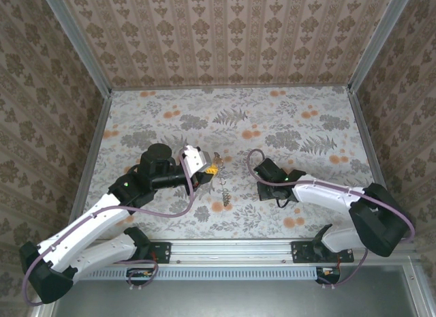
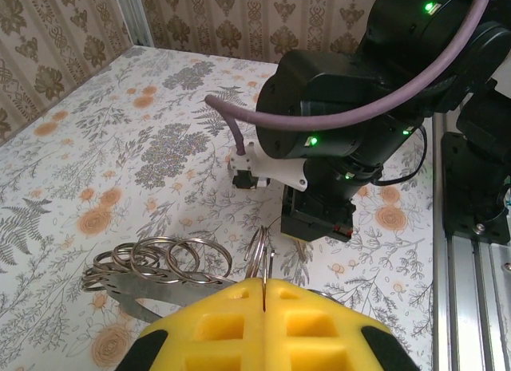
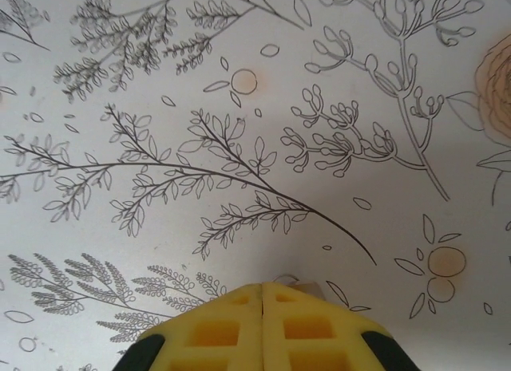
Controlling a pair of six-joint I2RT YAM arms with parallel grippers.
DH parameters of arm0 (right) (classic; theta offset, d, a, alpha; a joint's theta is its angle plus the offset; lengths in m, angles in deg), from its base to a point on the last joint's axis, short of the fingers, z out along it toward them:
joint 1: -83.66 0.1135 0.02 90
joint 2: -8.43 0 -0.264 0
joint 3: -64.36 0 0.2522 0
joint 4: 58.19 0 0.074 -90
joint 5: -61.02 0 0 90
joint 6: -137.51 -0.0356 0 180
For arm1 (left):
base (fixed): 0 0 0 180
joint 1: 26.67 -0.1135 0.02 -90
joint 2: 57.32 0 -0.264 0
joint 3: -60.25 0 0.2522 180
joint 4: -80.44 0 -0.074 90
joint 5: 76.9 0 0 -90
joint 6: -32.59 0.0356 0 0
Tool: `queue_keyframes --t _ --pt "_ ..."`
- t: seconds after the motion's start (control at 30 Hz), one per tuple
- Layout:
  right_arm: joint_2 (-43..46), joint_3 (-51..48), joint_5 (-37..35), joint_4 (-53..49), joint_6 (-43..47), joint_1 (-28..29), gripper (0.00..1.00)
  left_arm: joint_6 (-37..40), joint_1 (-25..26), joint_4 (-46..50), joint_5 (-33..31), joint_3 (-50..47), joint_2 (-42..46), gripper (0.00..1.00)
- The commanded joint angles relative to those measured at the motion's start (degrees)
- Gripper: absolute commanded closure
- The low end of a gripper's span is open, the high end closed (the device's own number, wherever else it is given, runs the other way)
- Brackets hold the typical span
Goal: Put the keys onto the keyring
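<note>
One upright keyring (image 2: pixel 259 258) sits pinched in the closed left gripper (image 2: pixel 263 285). The keys (image 2: pixel 152 277) hang from it beneath the gripper. The right gripper (image 3: pixel 263 290), nearby, is closed too.

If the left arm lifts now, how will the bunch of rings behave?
Probably floppy: the linked rings hang loosely beneath the gripper, so they should dangle and swing. The left gripper pinches only the edge of the thin, smooth metal keyring in its jaws, so it may twist or slip.
</note>
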Motion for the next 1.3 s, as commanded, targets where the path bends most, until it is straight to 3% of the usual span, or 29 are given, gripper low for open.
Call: queue_keyframes --t 0.0,0.2,0.4,0.57,0.77,1.0,1.1,1.27 --pt "1.91 -1.16 -2.04 -1.88 -0.87 0.39 0.94 -1.41 -0.16 -2.93 1.11 -0.19 0.88 1.00" --pt "3.60 -2.04 -0.28 0.67 0.25 1.03 0.97 -1.54 -0.21 -2.93 0.67 -0.41 0.96 1.00" --pt "8.65 -6.13 8.06 11.15 1.50 1.72 1.00 -1.54 -0.25 -2.85 0.57 -0.28 0.65 1.00" --pt "11.04 -6.80 13.11 13.81 3.62 1.78 1.00 -1.75 -0.25 -2.80 0.58 -0.32 0.63 1.00" --pt "7.47 -5.48 20.59 14.95 5.47 1.76 1.00 -2.20 -0.31 -0.90 -1.45 -0.08 1.02 1.00" --pt "-3.49 -0.14 20.51 12.96 6.57 1.84 1.00 -5.15 -2.40 2.45 -5.26 -0.76 0.80 1.00" --pt "-4.98 1.46 17.37 10.72 7.10 2.80 1.00 -5.78 -3.13 2.96 -6.07 -1.53 1.75 1.00" --pt "-5.19 3.29 12.80 6.79 7.75 3.88 0.91 -6.24 -3.72 2.19 -6.54 -2.53 1.99 1.00"
